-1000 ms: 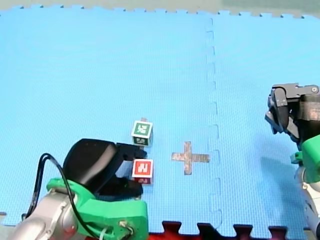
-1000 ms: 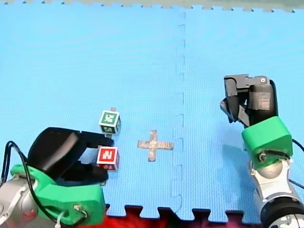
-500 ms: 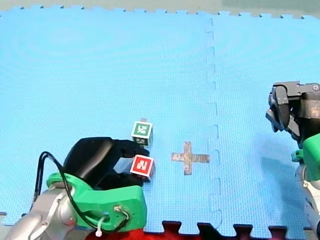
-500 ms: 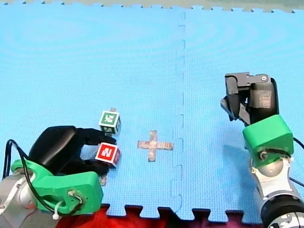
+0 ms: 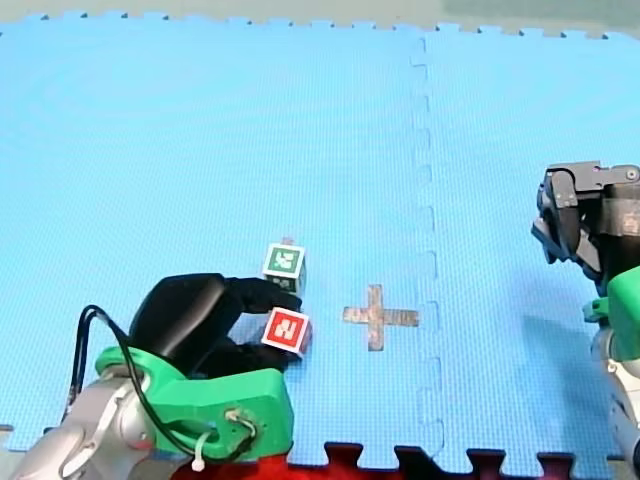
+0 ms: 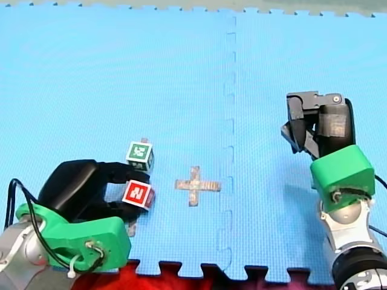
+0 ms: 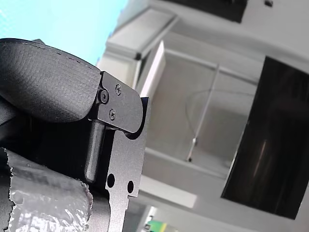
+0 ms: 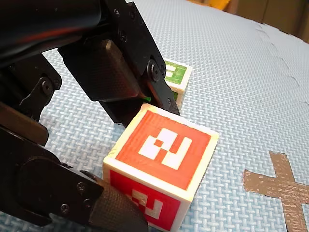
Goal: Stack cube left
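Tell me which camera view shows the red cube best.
The second wrist view: the red cube sits close up, gripped by the left hand. The head views show it small, tilted, beside the green cube. The first wrist view faces elsewhere. The right hand hovers at right.
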